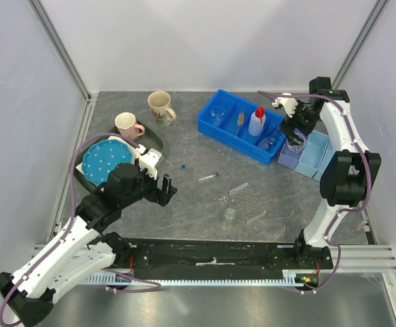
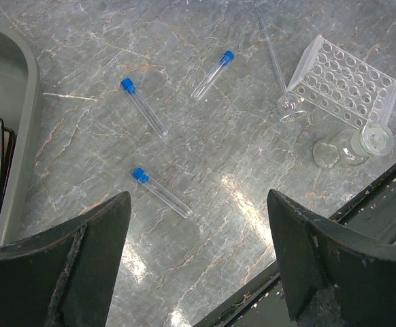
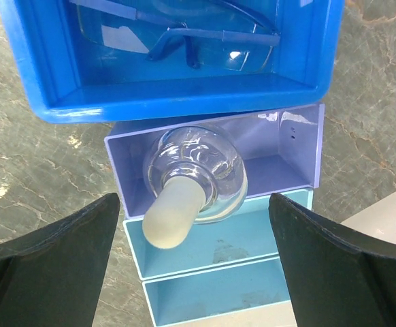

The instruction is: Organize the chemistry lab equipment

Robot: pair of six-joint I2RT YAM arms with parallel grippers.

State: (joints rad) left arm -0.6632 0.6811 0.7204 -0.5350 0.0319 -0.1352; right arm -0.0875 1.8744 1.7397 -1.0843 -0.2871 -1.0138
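Note:
My left gripper (image 1: 165,188) is open and empty above the table, and in the left wrist view (image 2: 198,266) its jaws stand wide apart. Three blue-capped tubes (image 2: 144,107) (image 2: 212,75) (image 2: 162,193) lie loose beyond it. The clear tube rack (image 2: 344,78) and a small clear beaker (image 2: 351,146) lie to the right. My right gripper (image 3: 194,266) is open above a clear flask (image 3: 194,170), which rests tilted in the purple bin (image 3: 279,143), untouched. The goggles (image 3: 177,30), squeeze bottle (image 1: 256,121), brush (image 1: 240,121) and a beaker (image 1: 217,114) sit in the blue bin (image 1: 226,133).
Two light blue bins (image 3: 218,245) adjoin the purple one. A beige mug (image 1: 160,107) stands at the back, and a pink mug (image 1: 128,125) and blue dotted plate (image 1: 106,163) sit in a dark tray at the left. A black rail (image 1: 211,255) runs along the near edge.

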